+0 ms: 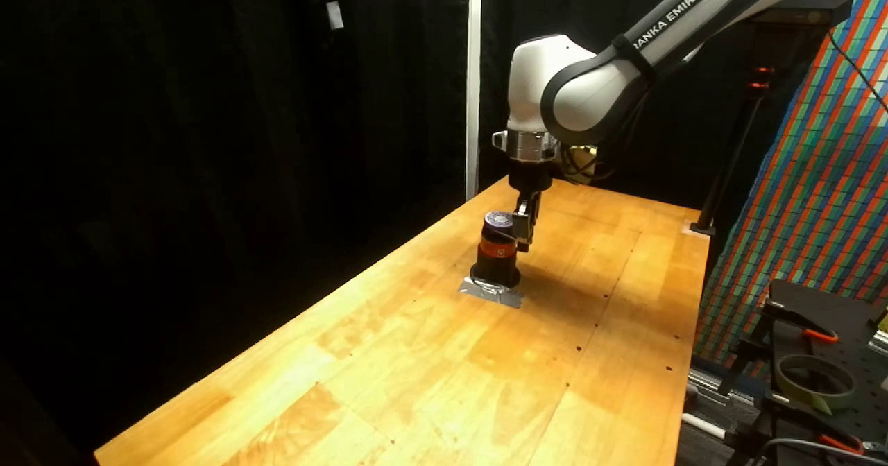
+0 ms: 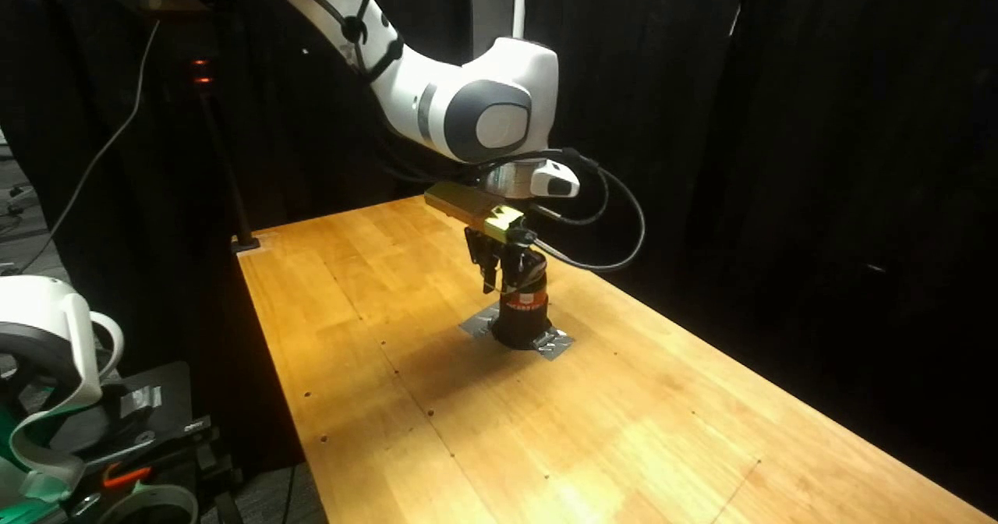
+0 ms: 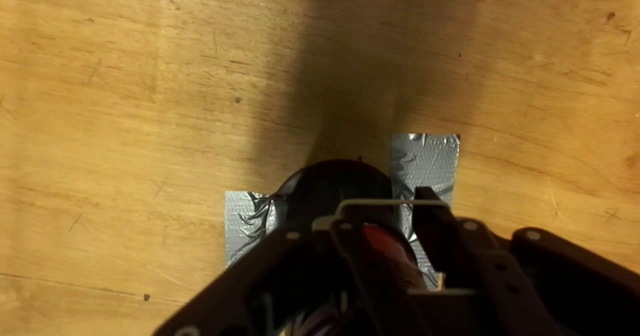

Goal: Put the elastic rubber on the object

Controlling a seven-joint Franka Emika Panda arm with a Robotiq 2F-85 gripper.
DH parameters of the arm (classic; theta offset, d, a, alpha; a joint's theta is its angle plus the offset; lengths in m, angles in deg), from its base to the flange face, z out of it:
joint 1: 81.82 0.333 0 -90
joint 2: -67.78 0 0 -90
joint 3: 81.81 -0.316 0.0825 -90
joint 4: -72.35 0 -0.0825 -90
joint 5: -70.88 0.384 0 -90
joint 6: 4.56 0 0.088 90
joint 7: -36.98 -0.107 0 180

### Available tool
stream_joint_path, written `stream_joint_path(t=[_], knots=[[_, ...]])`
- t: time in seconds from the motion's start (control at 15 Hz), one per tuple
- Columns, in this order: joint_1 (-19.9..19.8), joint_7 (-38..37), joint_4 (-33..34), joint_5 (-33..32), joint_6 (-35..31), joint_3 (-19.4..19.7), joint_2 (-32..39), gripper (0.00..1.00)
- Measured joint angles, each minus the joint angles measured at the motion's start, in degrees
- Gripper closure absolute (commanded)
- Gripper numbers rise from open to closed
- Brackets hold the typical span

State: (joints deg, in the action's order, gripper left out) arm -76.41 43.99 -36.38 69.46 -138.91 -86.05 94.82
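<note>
As we look down through the wrist view, the gripper fills the lower part, its two dark fingers standing apart. Between them runs the elastic rubber, a thin pale strand drawn nearly straight; a similar pale line shows lower down. Partly behind the fingers we find the object, a dark upright cylinder with a red-orange band and a pale patterned top. In both exterior views it stands on the wooden table, and the gripper hangs just beside its upper part, fingertips about as low as the band. We cannot tell whether the fingers touch it, nor whether the rubber passes around it. Strips of silver tape lie against its wide dark foot and run flat onto the table.

Above, we follow the white arm to the top edge of both exterior views. Off the table's side, in an exterior view, a roll of tape rests on a black stand; in an exterior view we also meet a white and green thing that we cannot name. At the table's far end we make out a black post, near it a checked, multicoloured cloth, and black curtains in the background.
</note>
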Motion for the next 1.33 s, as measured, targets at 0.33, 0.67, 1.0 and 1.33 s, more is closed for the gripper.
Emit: stream_joint_path(t=[0.33,0.67,1.0,1.33], knots=[[0.00,-0.02,-9.01,0.00,-10.76,-0.15,-4.64,0.82],[-0.18,0.00,-19.92,-0.09,-28.73,-0.15,-9.32,0.83],[-0.82,1.06,-29.59,-0.38,-47.77,-0.51,-11.48,0.83],[-3.85,4.06,-36.65,-3.90,-65.07,-2.50,-10.46,0.82]])
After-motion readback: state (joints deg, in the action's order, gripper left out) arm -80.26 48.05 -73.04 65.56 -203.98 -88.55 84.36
